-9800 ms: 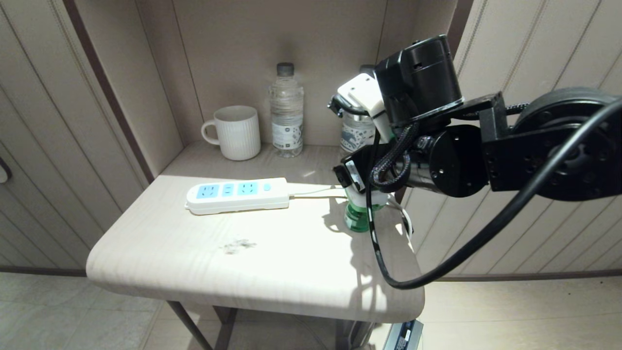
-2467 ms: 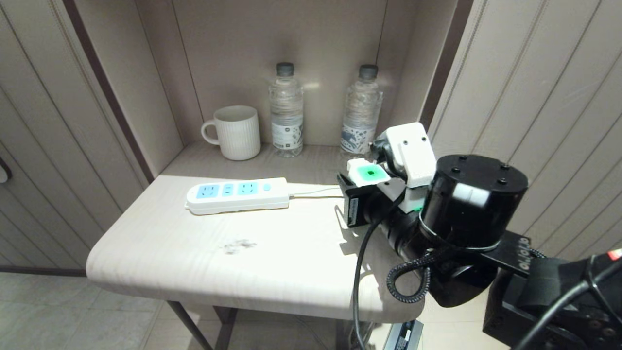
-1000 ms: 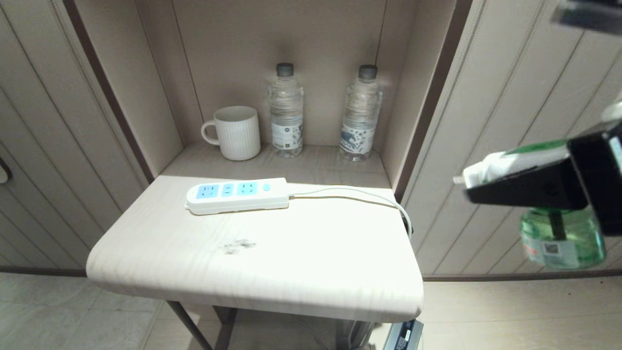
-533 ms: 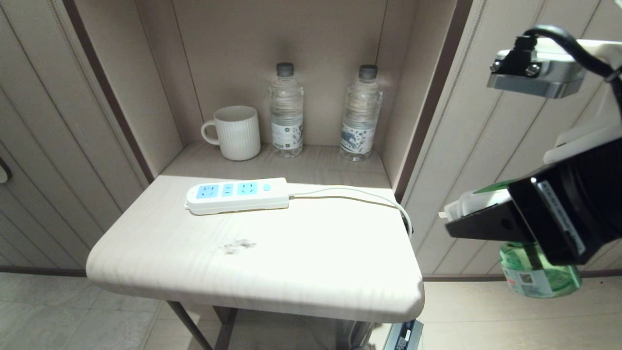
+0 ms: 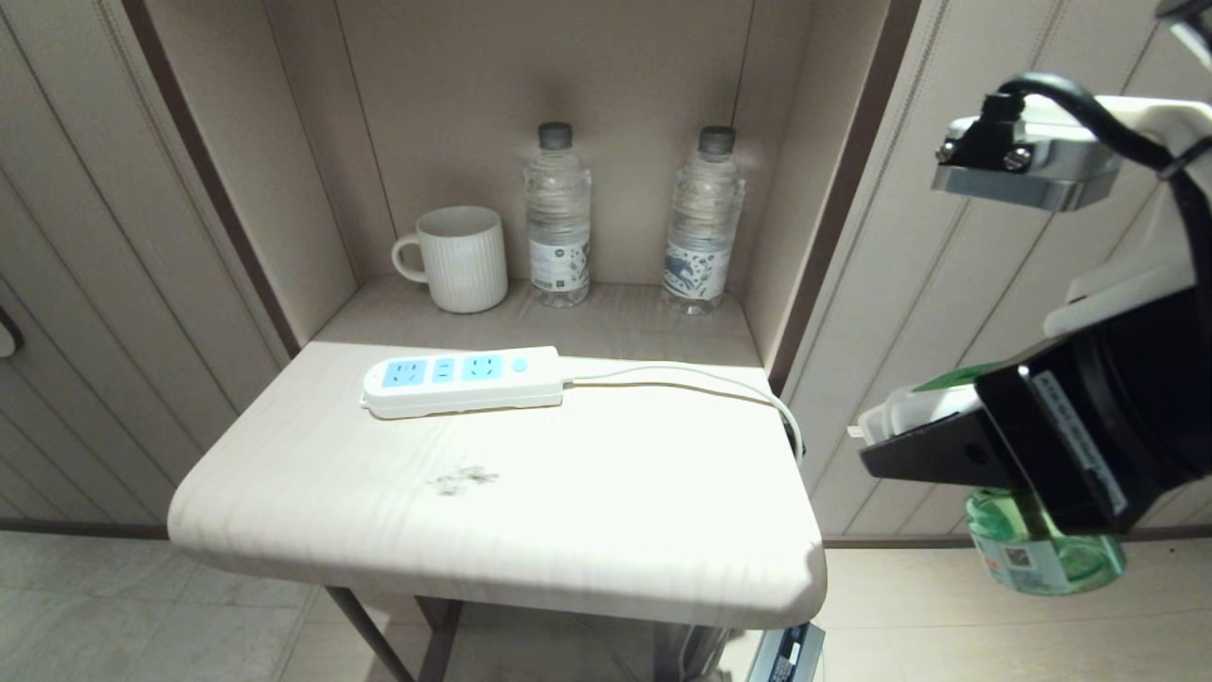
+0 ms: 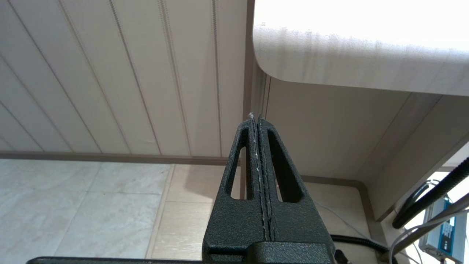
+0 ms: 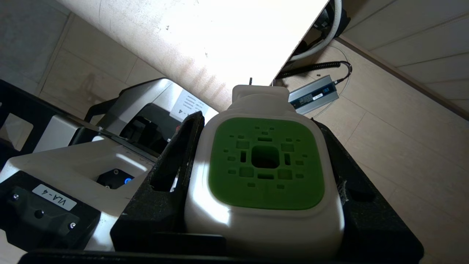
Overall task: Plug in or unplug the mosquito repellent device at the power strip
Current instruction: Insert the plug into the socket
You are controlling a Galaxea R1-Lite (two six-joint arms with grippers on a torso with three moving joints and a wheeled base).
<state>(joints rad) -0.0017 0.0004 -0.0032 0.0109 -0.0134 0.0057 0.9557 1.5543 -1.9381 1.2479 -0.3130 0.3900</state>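
Note:
The mosquito repellent device (image 5: 1040, 557) hangs in the air off the table's right side, clear of the tabletop. Its green bottle points down and its white-and-green head (image 7: 265, 165) sits between the black fingers (image 7: 172, 172) of my right gripper (image 5: 890, 431), which is shut on it. A prong tip shows at the head's far end, towards the table. The power strip (image 5: 462, 381) lies on the table's back left with its three blue sockets empty. My left gripper (image 6: 255, 119) is shut on nothing, parked low below the table edge (image 6: 348, 66).
A white ribbed mug (image 5: 464, 258) and two clear water bottles (image 5: 559, 213) (image 5: 703, 220) stand in the alcove behind the strip. The strip's white cord (image 5: 691, 379) runs right and over the table (image 5: 492, 530) edge. A power adapter (image 7: 313, 96) lies on the floor.
Over the last second my right gripper, still holding the device, has dropped lower and shifted slightly left towards the table's right edge. The strip and the left arm have not moved.

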